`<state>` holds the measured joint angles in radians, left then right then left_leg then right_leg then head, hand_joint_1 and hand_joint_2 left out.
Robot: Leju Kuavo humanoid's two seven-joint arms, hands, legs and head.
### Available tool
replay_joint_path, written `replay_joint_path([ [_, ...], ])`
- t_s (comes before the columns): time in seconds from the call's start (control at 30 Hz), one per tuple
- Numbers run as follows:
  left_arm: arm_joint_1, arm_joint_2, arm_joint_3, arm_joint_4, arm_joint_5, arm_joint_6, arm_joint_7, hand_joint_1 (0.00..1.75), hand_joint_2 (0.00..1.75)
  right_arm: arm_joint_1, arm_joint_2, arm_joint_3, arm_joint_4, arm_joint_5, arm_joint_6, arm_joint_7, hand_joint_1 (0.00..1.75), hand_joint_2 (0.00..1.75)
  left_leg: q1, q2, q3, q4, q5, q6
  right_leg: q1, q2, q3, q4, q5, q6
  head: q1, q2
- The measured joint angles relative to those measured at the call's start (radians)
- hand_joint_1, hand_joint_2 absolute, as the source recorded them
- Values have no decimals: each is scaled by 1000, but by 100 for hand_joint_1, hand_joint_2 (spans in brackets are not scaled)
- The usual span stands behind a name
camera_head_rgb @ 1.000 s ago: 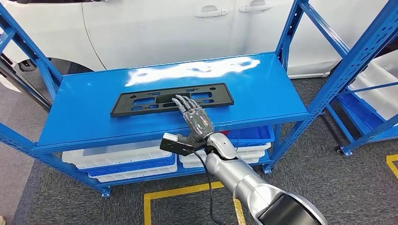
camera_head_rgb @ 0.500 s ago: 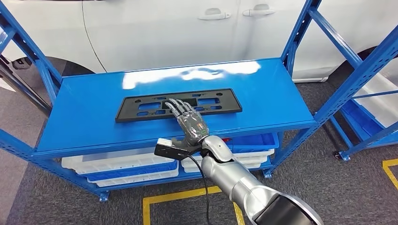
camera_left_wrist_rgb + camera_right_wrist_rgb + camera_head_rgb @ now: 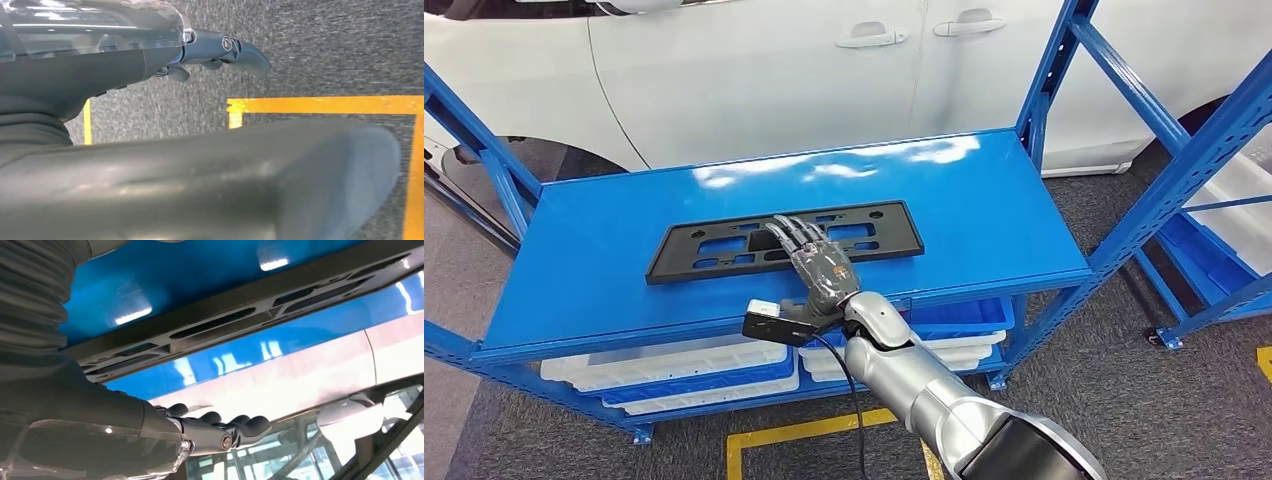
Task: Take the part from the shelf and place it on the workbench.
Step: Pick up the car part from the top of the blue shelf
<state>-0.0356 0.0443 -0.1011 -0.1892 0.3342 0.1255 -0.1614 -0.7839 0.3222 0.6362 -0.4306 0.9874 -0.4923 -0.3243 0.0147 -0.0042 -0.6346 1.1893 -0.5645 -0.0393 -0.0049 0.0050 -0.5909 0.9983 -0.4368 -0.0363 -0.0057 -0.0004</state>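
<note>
Head view: right hand (image 3: 817, 262) still over part (image 3: 724, 247), fingers (image 3: 786, 232) outstretched (seemingly ungrasped, as before).

Bare blue shelf (image 3: 984, 205) lies open all around the flat black part (image 3: 724, 246); blue uprights (image 3: 1049, 85) at the corners narrow the sideways approach.

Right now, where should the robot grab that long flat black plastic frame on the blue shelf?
Probably along its near long edge, in the middle, coming from the front. The long flat black plastic frame lies flat on the blue metal shelf, long side facing the robot. The right hand stretches over that middle, fingers spread. The frame's slots could also give fingers purchase.
</note>
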Motion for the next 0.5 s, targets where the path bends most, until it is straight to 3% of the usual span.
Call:
replay_joint_path([
  [0.03,1,0,0,0,0,0,0,0,0,1,1,2,2,0,0,0,0,175,1,0,-40,61,-14,-3,1,0,5,0,-5,-1,0,0],
  [0.07,2,0,0,0,0,0,1,0,0,2,1,4,5,0,1,0,0,175,1,0,-66,92,-9,-4,2,1,12,0,-11,-1,0,0],
  [0.1,4,0,0,0,0,0,2,0,0,3,1,6,8,0,1,0,0,175,1,0,-73,82,18,-4,2,2,20,0,-17,-1,0,0],
  [0.17,7,0,0,0,-1,2,4,0,0,3,3,9,12,0,2,-2,0,175,1,0,-33,-42,110,1,2,4,41,1,-31,2,0,0],
  [0.23,6,1,0,2,-1,3,5,0,0,1,9,12,13,-1,9,-5,0,175,-4,1,16,-157,161,11,5,6,54,1,-44,10,0,0],
  [0.3,4,2,0,3,-1,4,6,0,0,2,16,23,14,-7,21,-3,0,175,-10,0,32,-187,155,23,7,7,56,-1,-49,20,0,0],
  [0.4,4,1,0,3,0,2,4,0,0,8,27,59,5,-29,34,11,0,175,-3,1,45,-200,147,40,9,4,56,14,-67,36,0,0],
  [0.43,4,0,0,3,0,1,3,0,0,9,29,74,2,-40,36,17,0,175,0,2,51,-204,145,45,9,3,41,50,-85,40,0,0],
  [0.5,4,0,0,3,1,0,0,0,0,14,31,107,-2,-62,41,28,0,175,1,3,61,-206,137,54,6,1,-33,183,-138,45,0,0],
])
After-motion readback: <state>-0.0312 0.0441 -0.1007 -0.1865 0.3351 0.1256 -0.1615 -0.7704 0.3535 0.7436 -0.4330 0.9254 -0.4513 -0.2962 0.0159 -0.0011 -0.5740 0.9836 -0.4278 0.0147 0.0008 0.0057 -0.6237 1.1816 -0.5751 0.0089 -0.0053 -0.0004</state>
